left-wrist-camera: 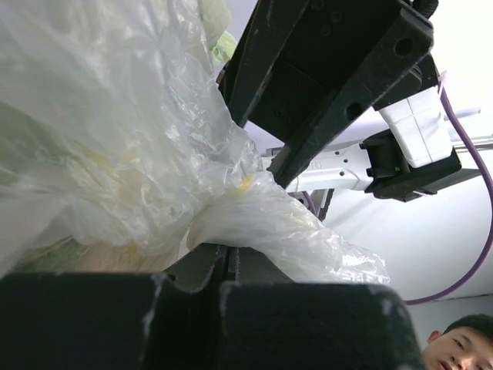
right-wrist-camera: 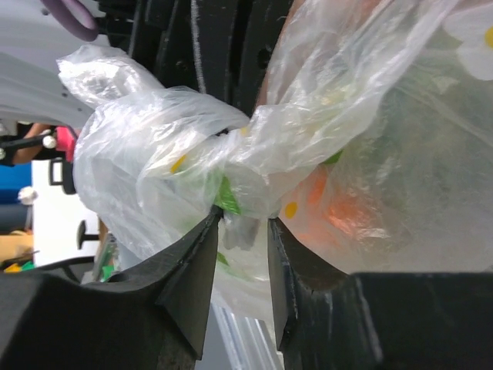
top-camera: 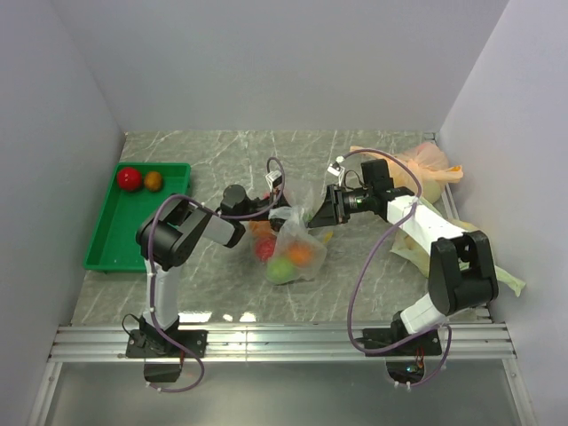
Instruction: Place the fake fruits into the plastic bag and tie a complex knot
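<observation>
Right of the green tray (top-camera: 105, 251), your left gripper (left-wrist-camera: 231, 264) pinches and right gripper (right-wrist-camera: 240, 231) closes on the bunched neck of the plastic bag (top-camera: 300, 241), fingertips half buried in crinkle, the fake fruits (top-camera: 282, 264) inside mere red, orange and green blurs, any knot unreadable.

Grey marbled table (top-camera: 222, 151), green tray (top-camera: 111, 235) left (2 fruits (top-camera: 130, 178) inside), plastic bag (top-camera: 297, 253) centre

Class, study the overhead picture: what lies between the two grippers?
The bunched neck of the plastic bag fills the gap between the left gripper and the right gripper, and the left pinches it while the right closes on it. The top external view shows this.
</observation>
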Motion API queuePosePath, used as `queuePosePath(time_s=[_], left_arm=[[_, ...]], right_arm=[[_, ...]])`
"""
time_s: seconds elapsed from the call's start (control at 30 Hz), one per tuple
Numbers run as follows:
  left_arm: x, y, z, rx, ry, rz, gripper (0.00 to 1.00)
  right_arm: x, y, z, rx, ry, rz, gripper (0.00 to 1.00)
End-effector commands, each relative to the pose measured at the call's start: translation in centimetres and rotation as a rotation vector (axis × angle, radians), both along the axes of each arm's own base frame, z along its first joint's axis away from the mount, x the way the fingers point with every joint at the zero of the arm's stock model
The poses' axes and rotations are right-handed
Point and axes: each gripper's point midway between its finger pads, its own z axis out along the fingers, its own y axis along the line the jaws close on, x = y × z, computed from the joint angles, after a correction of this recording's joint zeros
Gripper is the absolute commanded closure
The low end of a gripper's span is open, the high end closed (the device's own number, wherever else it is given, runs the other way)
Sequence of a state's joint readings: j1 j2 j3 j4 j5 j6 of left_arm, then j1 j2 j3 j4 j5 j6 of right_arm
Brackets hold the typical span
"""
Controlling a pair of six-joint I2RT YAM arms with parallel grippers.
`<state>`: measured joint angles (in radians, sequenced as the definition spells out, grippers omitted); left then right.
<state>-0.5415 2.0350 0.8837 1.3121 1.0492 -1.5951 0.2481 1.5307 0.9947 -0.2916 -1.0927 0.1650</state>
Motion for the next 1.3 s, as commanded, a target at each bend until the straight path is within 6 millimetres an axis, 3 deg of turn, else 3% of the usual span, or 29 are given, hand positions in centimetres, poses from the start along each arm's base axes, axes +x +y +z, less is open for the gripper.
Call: queuePosePath(time_s=[0.0,0.1,0.17,0.3,0.37,0.5,0.77,0.8,0.83,0.87,0.9,0.93,0.97,1.03,1.1,1.2,1.27], left_arm=[[-2.1,0.5,6.3,-0.282,-0.424,0.001,1.00],[-2.1,0.4,6.5,-0.291,-0.423,0.000,1.00],[-2.1,0.3,6.6,-0.296,-0.426,0.001,0.99],[-2.1,0.4,6.4,-0.289,-0.424,-0.004,1.00],[-2.2,0.5,6.2,-0.275,-0.426,-0.001,0.98],[-1.6,1.6,5.3,-0.219,-0.432,0.018,0.75],[0.9,7.5,2.8,0.025,-0.536,0.051,0.66],[1.4,8.1,2.2,0.078,-0.527,0.054,0.66],[1.3,9.7,-0.2,0.198,-0.541,0.037,0.65],[2.9,10.2,0.6,0.282,-0.610,0.058,0.64],[3.5,11.1,0.1,0.327,-0.827,0.022,0.62],[3.5,11.7,0.2,0.362,-0.894,-0.013,0.62],[2.4,12.9,0.1,0.443,-0.824,-0.064,0.62],[2.3,14.6,0.6,0.484,-0.951,-0.098,0.62],[1.1,16.2,1.2,0.539,-0.968,-0.141,0.59],[0.5,17.7,1.7,0.611,-1.100,-0.196,0.58],[0.6,18.0,2.5,0.633,-1.148,-0.185,0.52]], right_arm=[[-0.1,0.9,1.6,0.058,-0.033,0.057,0.61],[-0.2,1.2,1.9,0.081,-0.025,0.072,0.66],[-0.3,1.3,1.9,0.097,-0.012,0.084,0.74],[-0.4,1.2,1.8,0.097,-0.005,0.106,1.00],[-0.4,0.9,1.7,0.088,-0.008,0.104,1.00],[-0.1,0.4,1.8,0.060,-0.051,0.101,1.00],[1.2,-0.2,2.5,-0.018,-0.201,0.086,1.00],[1.1,-0.3,2.8,-0.023,-0.191,0.096,1.00],[1.1,-0.3,2.8,-0.026,-0.190,0.103,1.00],[1.2,-0.3,2.5,-0.034,-0.188,0.109,1.00],[1.3,-0.3,2.6,-0.039,-0.186,0.112,1.00],[1.3,-0.4,2.5,-0.044,-0.185,0.112,1.00],[1.3,-0.4,2.6,-0.051,-0.192,0.109,1.00],[1.3,-0.2,2.7,-0.058,-0.198,0.112,1.00],[1.2,-0.3,2.9,-0.071,-0.211,0.115,1.00],[1.0,-0.4,2.8,-0.093,-0.214,0.123,1.00],[1.1,-0.4,2.8,-0.106,-0.221,0.119,1.00]])
